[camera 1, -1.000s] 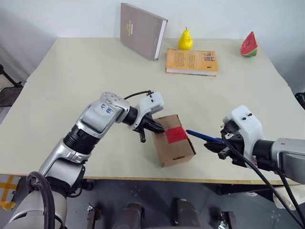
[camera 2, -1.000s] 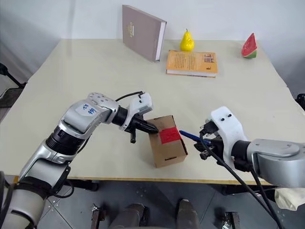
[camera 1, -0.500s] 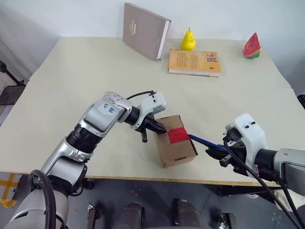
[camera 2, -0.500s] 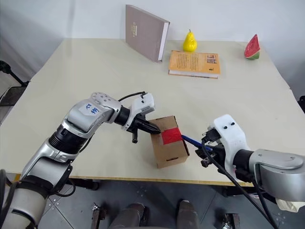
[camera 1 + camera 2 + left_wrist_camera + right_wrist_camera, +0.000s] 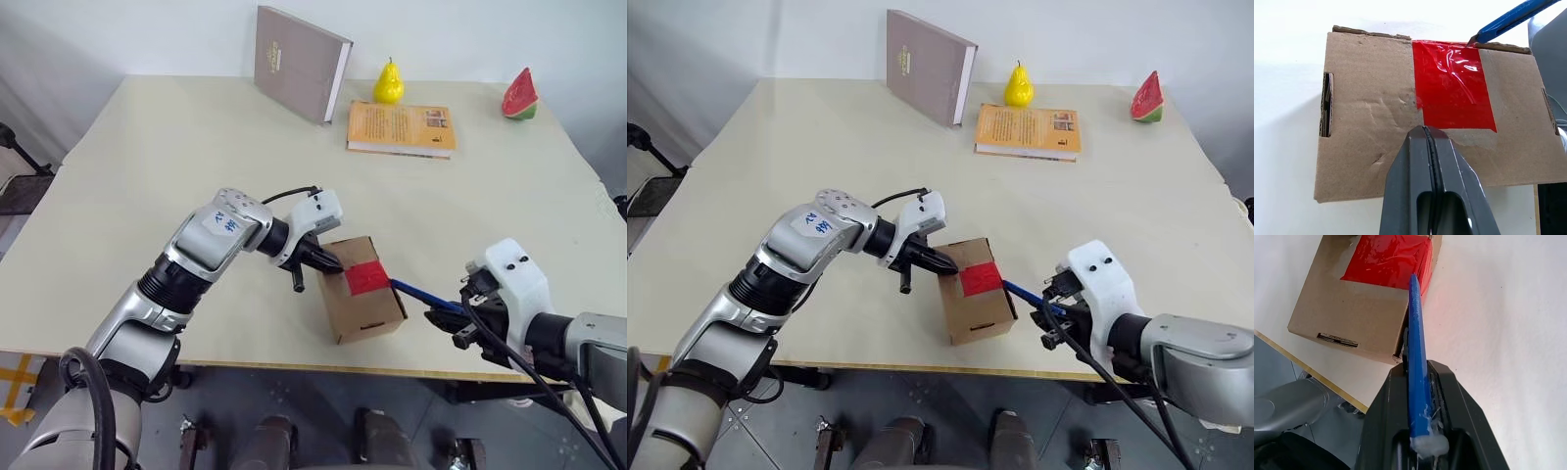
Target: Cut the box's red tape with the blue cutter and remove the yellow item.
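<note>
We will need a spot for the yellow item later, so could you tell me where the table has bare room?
The widest bare stretch of the table lies left of the box and in front of the grey-brown book. Another runs between the orange book and the box. It is crowded at the box, where the left gripper and blue cutter meet.

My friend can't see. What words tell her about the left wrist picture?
A brown cardboard box with a shiny red tape patch. The left gripper, fingers shut, presses on the box beside the tape, while the blue cutter tip touches the tape's far edge.
</note>
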Robot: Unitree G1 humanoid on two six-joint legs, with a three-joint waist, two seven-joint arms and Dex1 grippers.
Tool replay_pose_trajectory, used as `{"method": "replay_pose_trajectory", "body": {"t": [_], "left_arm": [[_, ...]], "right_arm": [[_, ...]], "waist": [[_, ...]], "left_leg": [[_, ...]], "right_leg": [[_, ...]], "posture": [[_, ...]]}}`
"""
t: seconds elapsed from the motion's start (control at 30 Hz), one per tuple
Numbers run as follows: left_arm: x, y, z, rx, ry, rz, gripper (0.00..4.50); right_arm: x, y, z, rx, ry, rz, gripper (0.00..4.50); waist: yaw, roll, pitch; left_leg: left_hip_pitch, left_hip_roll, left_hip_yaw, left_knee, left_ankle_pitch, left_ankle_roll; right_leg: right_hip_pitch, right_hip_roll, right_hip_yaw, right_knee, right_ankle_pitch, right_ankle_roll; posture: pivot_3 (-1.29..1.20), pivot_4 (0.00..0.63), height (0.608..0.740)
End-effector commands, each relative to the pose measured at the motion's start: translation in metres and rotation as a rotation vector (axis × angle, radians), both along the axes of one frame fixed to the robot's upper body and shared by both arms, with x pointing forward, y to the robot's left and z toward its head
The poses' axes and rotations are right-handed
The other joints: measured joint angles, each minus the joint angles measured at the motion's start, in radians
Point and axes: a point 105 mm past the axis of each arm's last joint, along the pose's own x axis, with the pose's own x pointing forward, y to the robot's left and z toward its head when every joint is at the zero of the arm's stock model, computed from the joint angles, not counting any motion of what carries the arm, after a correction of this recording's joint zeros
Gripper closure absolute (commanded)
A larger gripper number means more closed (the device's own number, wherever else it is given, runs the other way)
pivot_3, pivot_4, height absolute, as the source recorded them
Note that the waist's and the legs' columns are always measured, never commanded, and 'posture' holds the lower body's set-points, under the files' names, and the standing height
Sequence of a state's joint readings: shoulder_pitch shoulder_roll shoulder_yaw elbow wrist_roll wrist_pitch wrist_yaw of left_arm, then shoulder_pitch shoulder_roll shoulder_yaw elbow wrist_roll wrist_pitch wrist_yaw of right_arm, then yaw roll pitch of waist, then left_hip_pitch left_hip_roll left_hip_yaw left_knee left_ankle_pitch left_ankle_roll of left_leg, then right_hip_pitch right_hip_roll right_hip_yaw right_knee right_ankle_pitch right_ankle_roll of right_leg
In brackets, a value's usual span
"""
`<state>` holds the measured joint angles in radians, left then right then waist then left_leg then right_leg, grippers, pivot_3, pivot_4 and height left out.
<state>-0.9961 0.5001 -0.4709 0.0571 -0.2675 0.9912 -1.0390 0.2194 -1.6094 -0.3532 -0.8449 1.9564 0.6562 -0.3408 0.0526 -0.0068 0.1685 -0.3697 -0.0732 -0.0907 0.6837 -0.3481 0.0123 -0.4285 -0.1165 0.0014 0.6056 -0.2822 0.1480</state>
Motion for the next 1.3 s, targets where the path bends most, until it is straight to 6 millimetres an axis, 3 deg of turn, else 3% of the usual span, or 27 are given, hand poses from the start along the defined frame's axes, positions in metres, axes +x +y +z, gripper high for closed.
{"method": "replay_pose_trajectory", "body": {"t": [0.03, 0.43, 0.63, 1.0, 1.3], "left_arm": [[0.001, 0.003, -0.013, 0.053, 0.018, 0.021, 4.5], [-0.005, 0.006, -0.012, 0.053, 0.028, 0.021, 4.5], [-0.009, 0.006, -0.012, 0.052, 0.035, 0.018, 4.5], [-0.011, 0.007, -0.012, 0.053, 0.033, 0.015, 4.5], [-0.009, 0.008, -0.012, 0.053, 0.03, 0.025, 4.5]], "right_arm": [[-0.004, 0.007, 0.001, 0.002, 0.004, 0.027, 4.35], [0.003, 0.014, 0.005, 0.022, -0.008, 0.063, 4.35], [0.018, 0.018, 0.012, 0.051, -0.04, 0.063, 4.35], [0.042, 0.034, 0.003, 0.042, 0.001, 0.076, 4.35], [0.045, 0.017, 0.013, 0.021, -0.046, 0.01, 4.35]], "waist": [[0.0, 0.0, 0.0], [-0.006, 0.0, 0.0], [-0.017, 0.001, 0.001], [-0.025, 0.001, 0.001], [-0.026, 0.001, 0.001]], "left_leg": [[0.0, 0.0, 0.0, 0.0, 0.0, 0.0], [0.0, 0.001, 0.0, 0.0, 0.0, 0.0], [0.0, 0.001, 0.0, 0.0, 0.0, 0.0], [-0.001, 0.0, -0.004, 0.0, 0.0, -0.001], [-0.001, 0.0, -0.004, 0.0, 0.0, -0.001]], "right_leg": [[0.0, 0.0, 0.0, 0.0, 0.0, 0.0], [0.0, 0.0, 0.0, 0.0, 0.0, 0.0], [0.0, 0.0, 0.001, -0.001, 0.0, 0.0], [-0.001, -0.001, 0.0, 0.001, 0.0, 0.0], [-0.001, 0.0, -0.001, 0.004, 0.0, 0.0]], "posture": [[0.0, 0.15, 0.74], [0.0, 0.15, 0.74], [0.0, 0.15, 0.74], [0.0, 0.15, 0.74], [0.0, 0.15, 0.74]]}}
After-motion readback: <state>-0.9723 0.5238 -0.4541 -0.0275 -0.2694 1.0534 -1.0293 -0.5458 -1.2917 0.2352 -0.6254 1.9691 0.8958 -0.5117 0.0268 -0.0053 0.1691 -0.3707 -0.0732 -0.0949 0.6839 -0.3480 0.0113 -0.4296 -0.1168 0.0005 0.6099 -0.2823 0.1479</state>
